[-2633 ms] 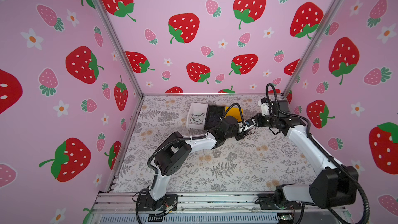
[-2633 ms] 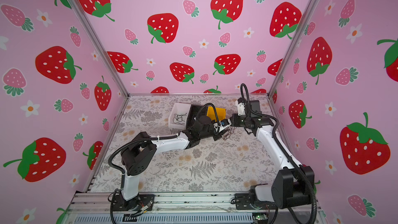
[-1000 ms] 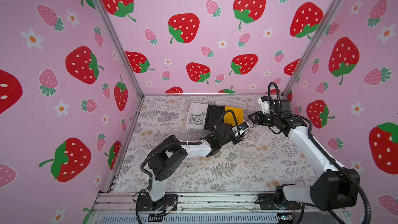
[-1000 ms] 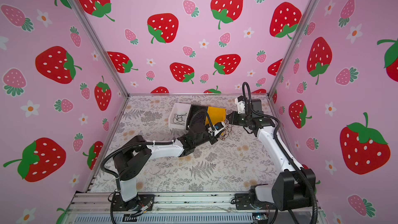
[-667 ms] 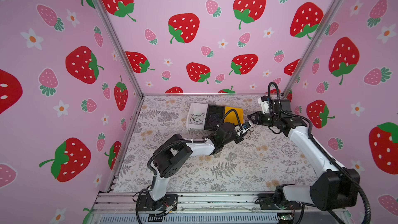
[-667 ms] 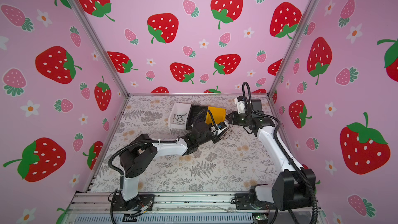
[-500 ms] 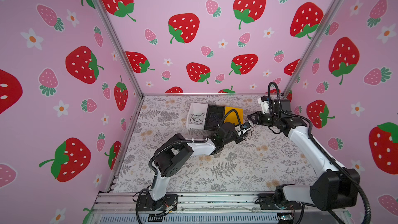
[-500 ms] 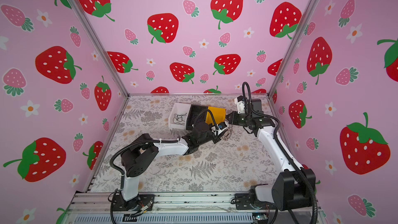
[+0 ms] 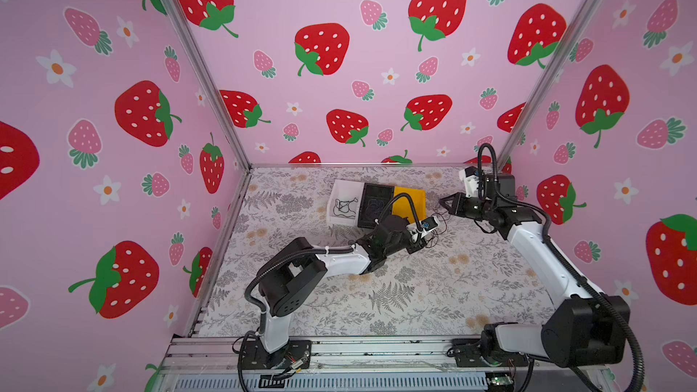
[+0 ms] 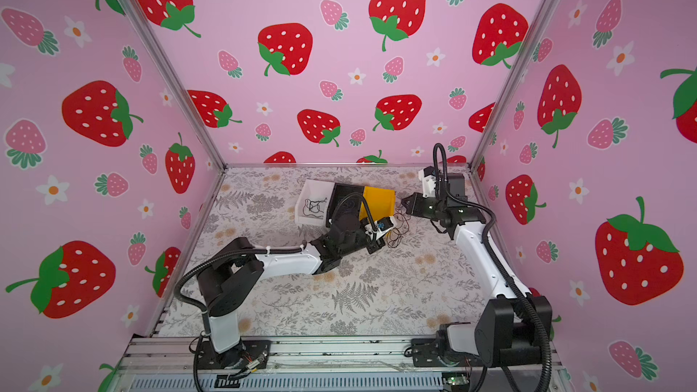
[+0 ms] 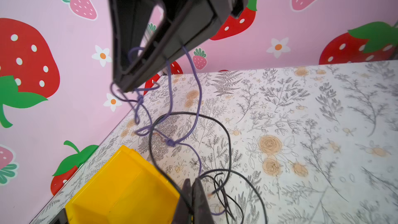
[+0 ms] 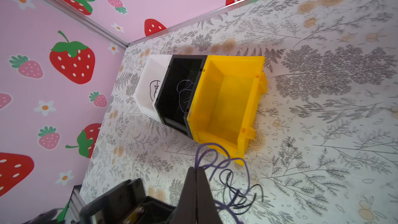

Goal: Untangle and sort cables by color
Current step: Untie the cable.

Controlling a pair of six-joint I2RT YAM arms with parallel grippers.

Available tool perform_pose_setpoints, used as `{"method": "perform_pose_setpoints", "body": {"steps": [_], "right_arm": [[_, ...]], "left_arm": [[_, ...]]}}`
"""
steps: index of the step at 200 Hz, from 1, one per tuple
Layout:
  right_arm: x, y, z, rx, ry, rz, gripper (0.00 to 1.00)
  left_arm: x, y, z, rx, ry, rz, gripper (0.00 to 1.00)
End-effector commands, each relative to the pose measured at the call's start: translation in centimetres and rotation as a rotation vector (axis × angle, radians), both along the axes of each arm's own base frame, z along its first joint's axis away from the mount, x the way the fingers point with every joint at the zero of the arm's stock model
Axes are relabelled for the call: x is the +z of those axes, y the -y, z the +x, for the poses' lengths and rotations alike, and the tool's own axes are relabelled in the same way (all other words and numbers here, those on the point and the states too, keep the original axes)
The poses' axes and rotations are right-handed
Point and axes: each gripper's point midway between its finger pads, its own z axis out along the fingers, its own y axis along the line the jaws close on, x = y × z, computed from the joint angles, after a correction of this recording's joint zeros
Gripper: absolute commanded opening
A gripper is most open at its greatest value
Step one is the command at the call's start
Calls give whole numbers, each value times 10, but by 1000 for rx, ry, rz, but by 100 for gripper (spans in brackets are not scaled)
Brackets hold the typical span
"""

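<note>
Right jaws are clamping shut on the purple cable (image 11: 200, 98), holding its upper loops above the tabletop (image 11: 323, 115) beside the yellow bin (image 12: 226, 95) — probably to draw them free of the tangle. Left jaws are pressing shut well above the tabletop, seemingly on the black cable (image 11: 230, 147) — anchoring it for the separation.

Purple cable (image 11: 199, 100) hangs looped — tangled with limp black cable (image 11: 228, 147).

I note three bins in a row by my desk's far edge | white bin (image 12: 157, 65) leftmost | black bin (image 12: 187, 58) in the middle | yellow bin (image 12: 232, 95) rightmost | walls touching | desk (image 9: 415, 296) fern-and-flower patterned | strawberry-print walls (image 9: 339, 69) on three sides
</note>
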Motion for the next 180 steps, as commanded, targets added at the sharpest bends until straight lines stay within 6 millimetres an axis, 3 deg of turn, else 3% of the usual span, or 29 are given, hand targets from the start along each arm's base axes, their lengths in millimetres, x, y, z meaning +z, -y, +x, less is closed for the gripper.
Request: {"method": "perform_pose_setpoints", "body": {"steps": [1,85,144,180], "right_arm": [[0,18,11,-65,30,26,1],[-49,59,14,-154,-35,-18,0],[-75,77,7,-183,-74,-42,0],[-96,91,2,-208,-110,-75,0]], "left_arm": [[16,-23,-11,-42,21,19,0],[38,-100,-14,78,-40,58,0],[61,-130,-28,101,-36,61,0],[66,-166,-17,239,-51,62,0]]}}
